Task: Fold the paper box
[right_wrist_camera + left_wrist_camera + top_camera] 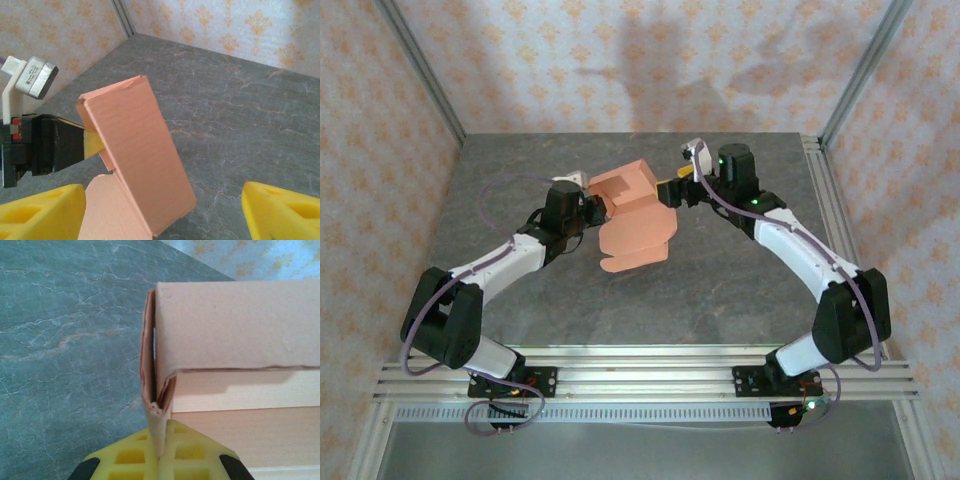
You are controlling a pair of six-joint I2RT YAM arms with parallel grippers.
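Note:
The paper box [630, 215] is salmon-orange card, partly folded and held above the middle of the table, with a rounded flap hanging toward the front. My left gripper [597, 206] is shut on its left edge. In the left wrist view the yellow fingers [135, 455] pinch a thin card flap, and the folded body [235, 325] rises beyond them. My right gripper [672, 190] is open at the box's right side. Its yellow fingers [40, 212] stand wide apart, and the box [145, 160] stands between and just ahead of them without touching either.
The grey marbled tabletop [740, 290] lies bare around the box. Aluminium frame posts [420, 70] and patterned walls close in the back and sides. A slotted rail [640, 375] runs along the near edge by the arm bases.

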